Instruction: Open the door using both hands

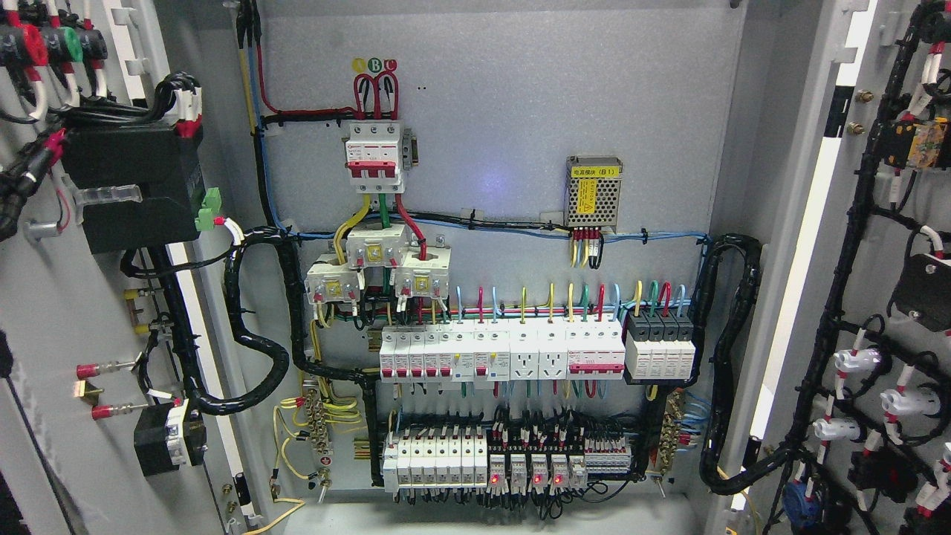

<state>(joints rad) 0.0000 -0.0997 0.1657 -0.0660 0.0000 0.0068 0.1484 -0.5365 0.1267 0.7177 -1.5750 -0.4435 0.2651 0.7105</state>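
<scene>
1. Left door [44, 312]: swung wide open at the left edge, inner face toward the camera. It carries a black box [130, 186] with a green connector, red-tipped terminals and a small black unit low down.
2. Right door [891, 297]: likewise wide open at the right edge, inner face showing black cable looms, white cylindrical fittings [854, 362] and a blue part near the bottom.
3. Robot hands: neither hand nor arm appears in the head view, so the state of the fingers cannot be told.
4. Corrugated black conduits [252, 371]: one loops from each door into the cabinet.
5. Bottom rail: a row of white breakers [435, 461], then relays with red lights lit.
6. Middle rail: white breakers with red levers [416, 353], two sockets, and four black-topped modules [660, 345] at its right end.
7. Back panel [505, 104], upper part: a three-pole main breaker [374, 156] under red loops, three white blocks [375, 264] below it, and a perforated metal supply [593, 192] with a yellow label to the right.
</scene>
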